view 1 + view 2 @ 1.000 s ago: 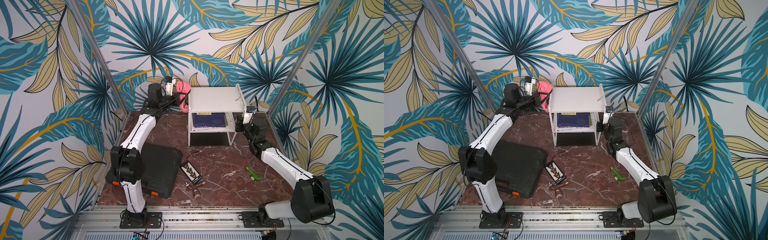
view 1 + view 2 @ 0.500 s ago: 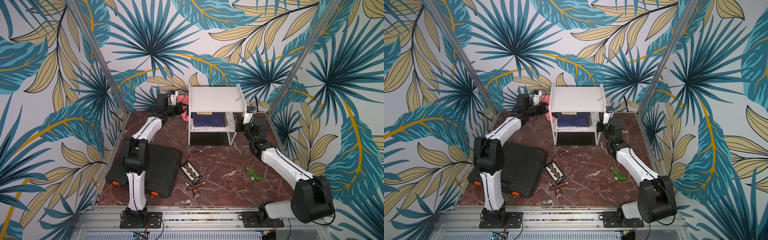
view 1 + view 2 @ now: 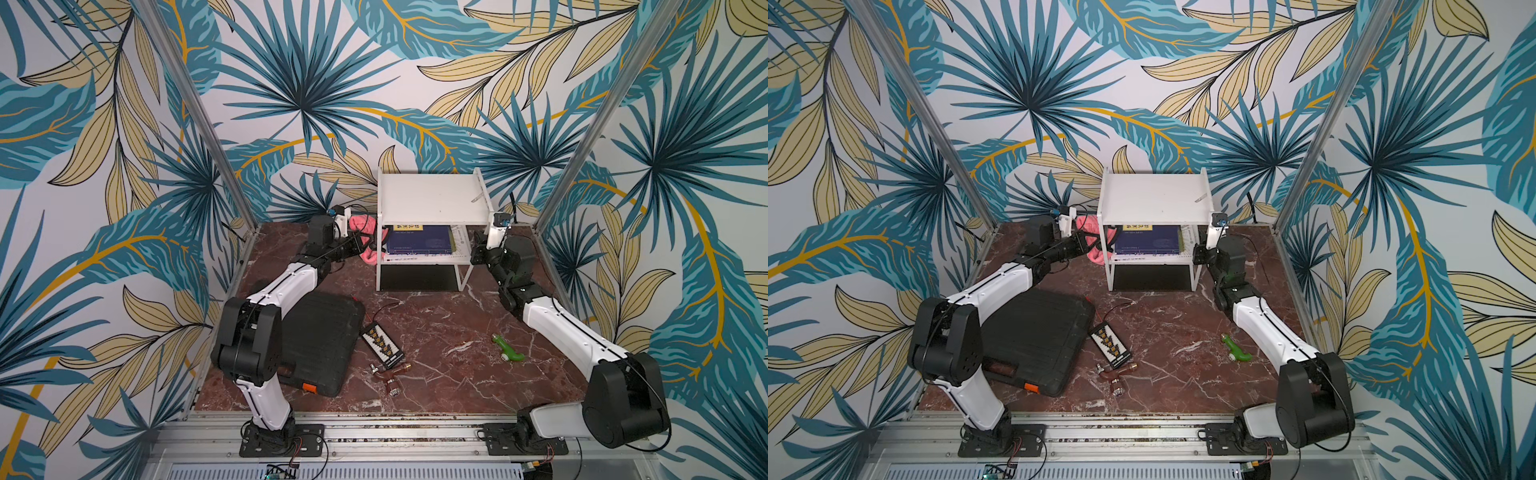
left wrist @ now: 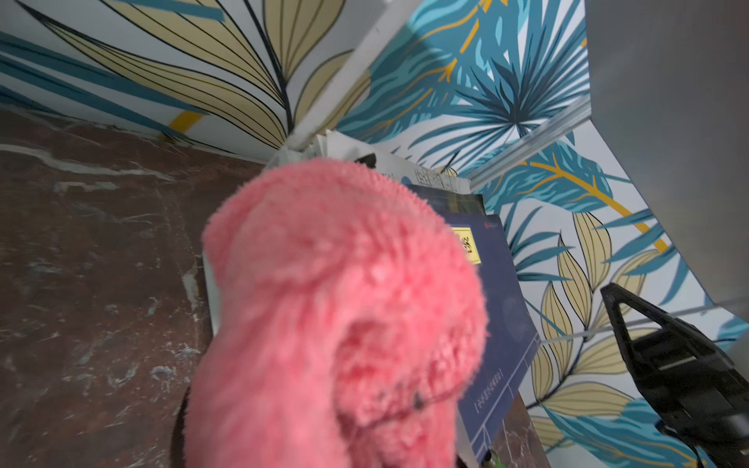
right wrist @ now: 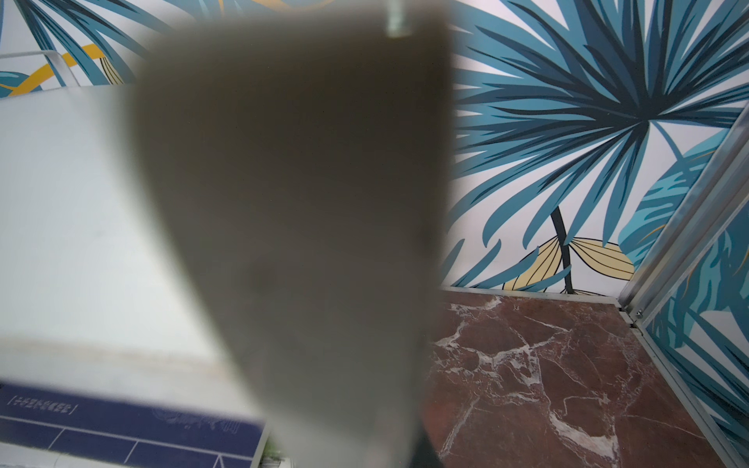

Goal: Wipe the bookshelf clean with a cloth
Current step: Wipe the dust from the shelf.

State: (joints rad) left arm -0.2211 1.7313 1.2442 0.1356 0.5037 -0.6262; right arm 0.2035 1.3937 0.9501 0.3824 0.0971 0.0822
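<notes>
Beside the bookshelf (image 3: 432,199), the left hand (image 3: 368,245) grips the pink cloth (image 3: 362,224)

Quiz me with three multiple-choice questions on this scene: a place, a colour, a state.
1. Where is the pink cloth?
A) beside the bookshelf, at its lower tier
B) on its top shelf
C) on the black case

2. What colour is the small toy on the table?
A) yellow
B) green
C) blue

3. How is the left pincer?
A) open, empty
B) out of sight
C) shut on the cloth

Answers: 1 A, it hangs at the bookshelf's side; 2 B, bright green in both top views; 3 C, the cloth bunches at its tip.
</notes>
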